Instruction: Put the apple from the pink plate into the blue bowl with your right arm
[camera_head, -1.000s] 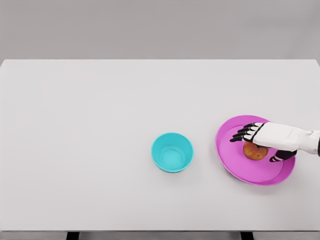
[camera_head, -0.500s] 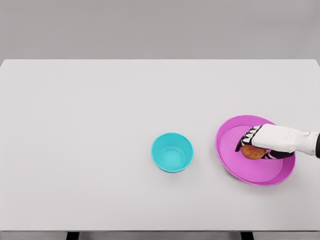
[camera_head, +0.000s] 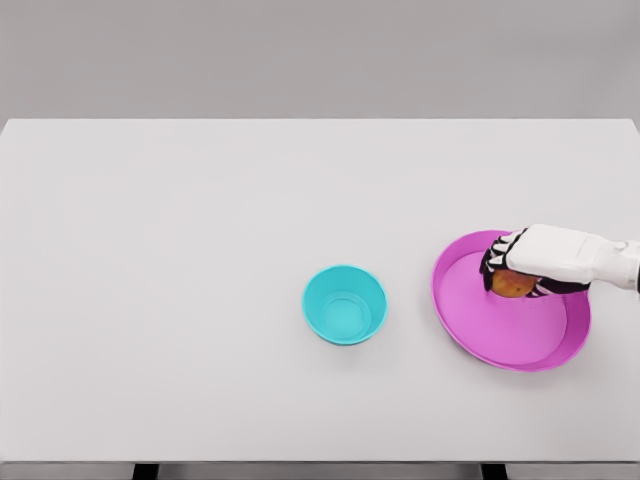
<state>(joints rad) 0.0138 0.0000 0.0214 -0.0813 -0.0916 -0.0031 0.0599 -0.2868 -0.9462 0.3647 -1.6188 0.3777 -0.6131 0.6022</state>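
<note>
only one arm shows, the right arm (camera_head: 605, 262), entering from the picture's right edge. its forearm is a smooth white shell, rounded and slightly tapered, with a dark band where it meets the edge. the right hand (camera_head: 530, 262) has a broad white back plate with soft, rounded corners. the fingers (camera_head: 493, 262) are black with small white segments across the knuckles, giving a striped look. no cables, screws or markings can be made out at this size.

Bowl (camera_head: 345, 304) sat mid-table (camera_head: 200, 250), plate (camera_head: 500, 335) well off to its right, apple (camera_head: 514, 285) over the plate's back part under the hand (camera_head: 540, 258).
</note>
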